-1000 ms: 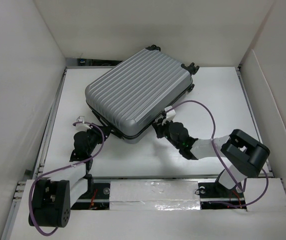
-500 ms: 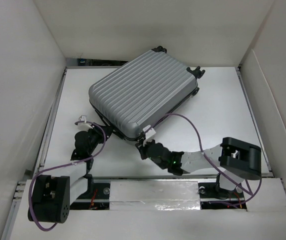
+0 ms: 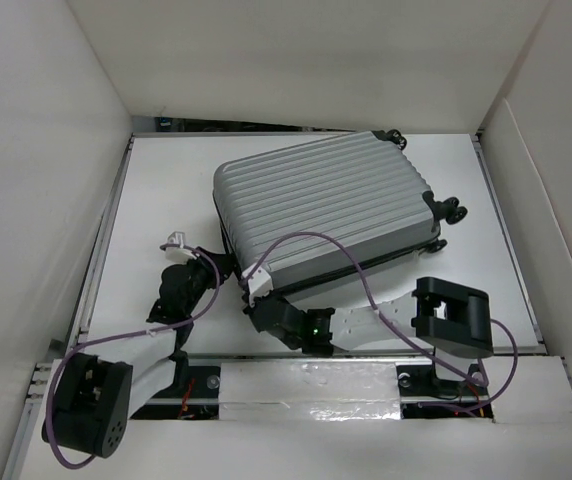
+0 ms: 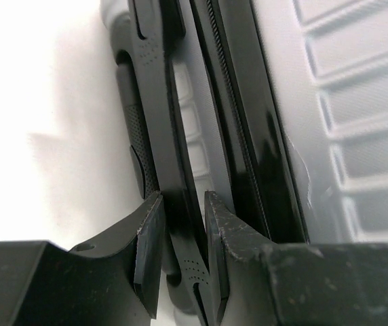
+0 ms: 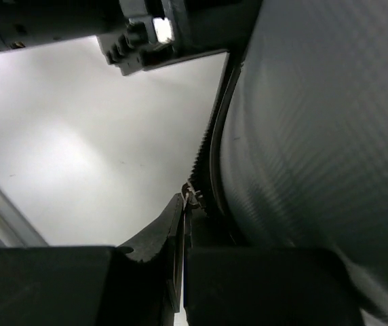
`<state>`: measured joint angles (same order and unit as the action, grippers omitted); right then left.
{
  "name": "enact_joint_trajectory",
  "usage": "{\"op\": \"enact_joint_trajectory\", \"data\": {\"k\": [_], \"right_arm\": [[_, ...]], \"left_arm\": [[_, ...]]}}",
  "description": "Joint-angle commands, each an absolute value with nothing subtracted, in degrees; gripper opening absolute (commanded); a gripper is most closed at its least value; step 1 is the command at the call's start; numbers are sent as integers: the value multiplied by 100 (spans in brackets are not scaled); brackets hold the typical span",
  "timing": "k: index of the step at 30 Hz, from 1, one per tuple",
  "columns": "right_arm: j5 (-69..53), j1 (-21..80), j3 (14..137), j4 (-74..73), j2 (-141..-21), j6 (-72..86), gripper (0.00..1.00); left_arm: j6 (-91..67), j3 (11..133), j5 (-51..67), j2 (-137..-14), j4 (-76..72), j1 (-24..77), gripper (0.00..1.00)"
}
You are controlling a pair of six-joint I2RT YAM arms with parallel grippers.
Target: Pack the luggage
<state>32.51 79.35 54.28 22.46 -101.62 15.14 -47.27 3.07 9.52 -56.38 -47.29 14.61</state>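
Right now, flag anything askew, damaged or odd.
The luggage lies flat but skewed, its sides at an angle to the table edges, and the right arm's purple cable drapes across its shell. No damage or spill shows.

Left tool (image 4: 180, 204) clamped, right tool (image 5: 184, 202) pinched

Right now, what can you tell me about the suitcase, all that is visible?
The suitcase is silver-grey ribbed hard plastic by its look, closed, lying flat on the white table. Black wheels stick out at its right end. The left end effector clamps the black handle at its left end; the right end effector is shut on the black zipper along its near edge.
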Motion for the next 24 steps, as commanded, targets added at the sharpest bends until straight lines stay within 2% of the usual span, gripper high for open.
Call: {"op": "enact_joint_trajectory", "data": {"k": [1,2,3,6,8,10,12,14,15,17,18,19,20,24], "right_arm": [[1393,7191,5198,3635,-9924,1827,3],[1389,7189,5194,3760,-9923,1880,3],[1284,7189,4933,3744,-9749,1924,33],[873,7189,4860,2920,-9423,1978,91],[590,7364,4886,2089,-9080,1969,98],[387,7549,4930,1489,-8713,1969,99],[570,7603,4826,828,-8395,2065,96],[868,7550,4405,546,-7722,2353,86],[1270,7437,4221,475,-7438,2503,59],[1607,7025,3669,204,-6885,3055,28],[1974,6466,3517,37,-6368,3311,9],[2256,5903,3220,-295,-5902,3609,0],[2259,5898,3121,-490,-5898,3751,0],[2663,4555,2778,-993,-4941,3990,0]], "left_arm": [[-4536,123,1996,-5029,-5117,1819,0],[-4526,123,1995,-4949,-5028,1819,0],[-4509,71,1908,-4861,-4958,1819,0],[-4430,53,1706,-4694,-4720,1819,0],[-4403,88,1653,-4737,-4685,1819,0],[-4386,149,1591,-4851,-4719,1819,0],[-4386,211,1582,-5070,-4877,1819,0],[-4403,246,1600,-5290,-5087,1819,0],[-4421,272,1617,-5352,-5150,1819,0],[-4465,290,1626,-5466,-5290,1819,0],[-4474,307,1635,-5484,-5300,1819,0],[-4465,334,1643,-5493,-5300,1819,0],[-4456,334,1644,-5484,-5291,1819,0],[-4368,343,1635,-5414,-5186,1819,0]]}}
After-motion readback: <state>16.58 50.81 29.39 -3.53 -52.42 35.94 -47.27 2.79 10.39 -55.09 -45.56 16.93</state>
